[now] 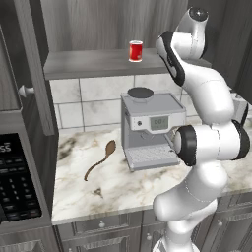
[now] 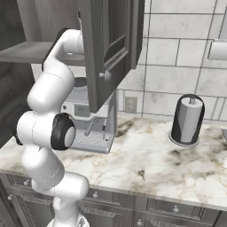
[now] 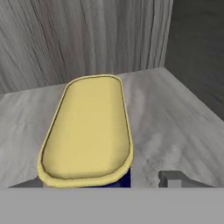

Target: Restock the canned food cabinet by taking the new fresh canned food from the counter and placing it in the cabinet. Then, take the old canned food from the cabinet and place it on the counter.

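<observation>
The small red cylindrical can with the silvery rim (image 1: 136,50) already stands upright on the flat grey shelf board of the dark grey wood-grain wall cabinet (image 1: 88,64), so I'd say the first half of the job is done. What's left is the swap back. The white arm reaches up into the cabinet, and from the hand's own view the squat dark blue can with the yellow top (image 3: 87,131) sits on that shelf, right up against the claw (image 3: 103,183). One dark fingertip (image 3: 175,179) shows just beside the can; whether the claw is spread or pinching it, I cannot tell. That can has not yet reached the white-beige marbled worktop (image 1: 113,189).

By my count: one red can, one blue can, one grey coffee machine (image 1: 150,130), one brown wooden spoon (image 1: 101,160), one paper-towel roll on a dark holder (image 2: 187,120).
</observation>
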You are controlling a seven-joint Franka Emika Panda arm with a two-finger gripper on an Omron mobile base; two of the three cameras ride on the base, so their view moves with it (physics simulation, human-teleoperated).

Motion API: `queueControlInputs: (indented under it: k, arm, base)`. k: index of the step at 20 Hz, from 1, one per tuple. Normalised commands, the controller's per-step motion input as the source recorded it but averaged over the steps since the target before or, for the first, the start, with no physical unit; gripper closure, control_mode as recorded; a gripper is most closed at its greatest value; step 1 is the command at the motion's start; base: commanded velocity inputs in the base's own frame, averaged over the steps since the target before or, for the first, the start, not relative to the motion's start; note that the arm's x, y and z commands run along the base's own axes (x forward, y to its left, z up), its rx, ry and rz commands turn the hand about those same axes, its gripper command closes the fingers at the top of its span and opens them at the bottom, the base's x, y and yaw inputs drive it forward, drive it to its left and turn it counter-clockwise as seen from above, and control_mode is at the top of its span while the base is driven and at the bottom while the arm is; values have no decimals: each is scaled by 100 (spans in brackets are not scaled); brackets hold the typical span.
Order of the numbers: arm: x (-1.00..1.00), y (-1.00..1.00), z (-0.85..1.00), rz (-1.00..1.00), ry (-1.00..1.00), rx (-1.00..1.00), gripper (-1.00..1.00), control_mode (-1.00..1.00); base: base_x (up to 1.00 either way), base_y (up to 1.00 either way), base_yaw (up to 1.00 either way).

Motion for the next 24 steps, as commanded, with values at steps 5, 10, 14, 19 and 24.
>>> queueControlInputs:
  k: [5, 10, 14, 19, 24]
  arm:
    - [0, 0, 0, 0, 0, 0, 100, -100]
    - [-38, 11, 0, 1, -3, -1, 100, -100]
    - [-99, 55, 5, 1, -8, -5, 100, -100]
    - [-100, 58, 16, 0, -1, -2, 100, -100]
    - [-100, 26, 19, 0, 11, 2, 100, -100]
  base:
    - [0, 0, 0]
    - [0, 0, 0]
    - [0, 0, 0]
    - [0, 0, 0]
    - [0, 0, 0]
